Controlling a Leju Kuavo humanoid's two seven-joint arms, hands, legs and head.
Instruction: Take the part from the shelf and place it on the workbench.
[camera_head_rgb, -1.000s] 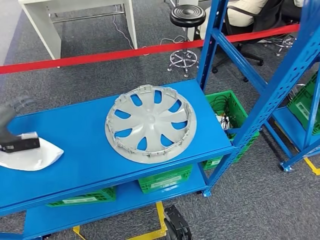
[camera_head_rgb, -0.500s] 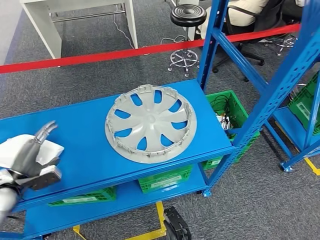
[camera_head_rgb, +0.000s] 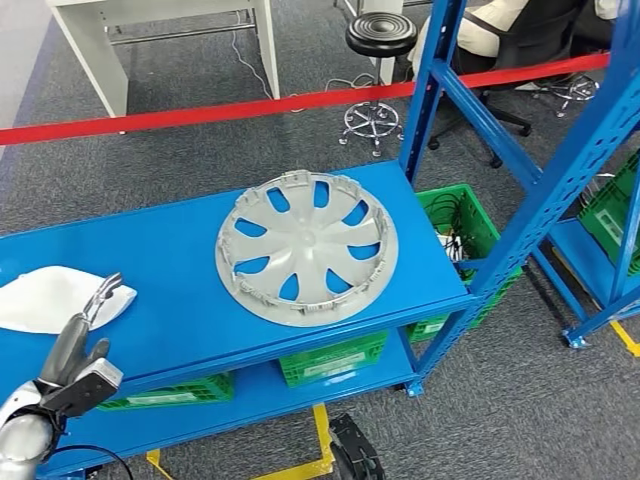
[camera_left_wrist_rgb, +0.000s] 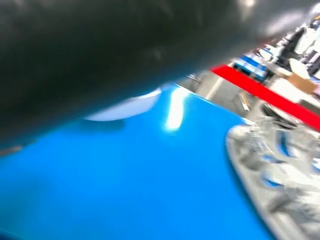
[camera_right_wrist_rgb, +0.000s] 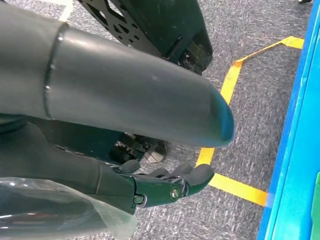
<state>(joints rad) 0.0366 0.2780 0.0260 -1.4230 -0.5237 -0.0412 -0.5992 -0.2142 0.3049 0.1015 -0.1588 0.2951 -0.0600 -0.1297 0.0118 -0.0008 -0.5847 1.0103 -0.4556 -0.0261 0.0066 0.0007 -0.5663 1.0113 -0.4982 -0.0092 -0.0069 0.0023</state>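
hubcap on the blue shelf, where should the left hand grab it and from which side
Probably the outer rim of the hubcap on its near-left edge, nearest the left hand. It lies flat on the shelf, hollow side up, so the raised rim gives the fingers something to hook over.

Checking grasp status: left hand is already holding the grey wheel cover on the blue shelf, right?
No. In the head view the left hand holds nothing, at the shelf's near-left edge beside a white bag, well apart from the grey wheel cover. The cover does lie flat on the blue shelf, untouched.
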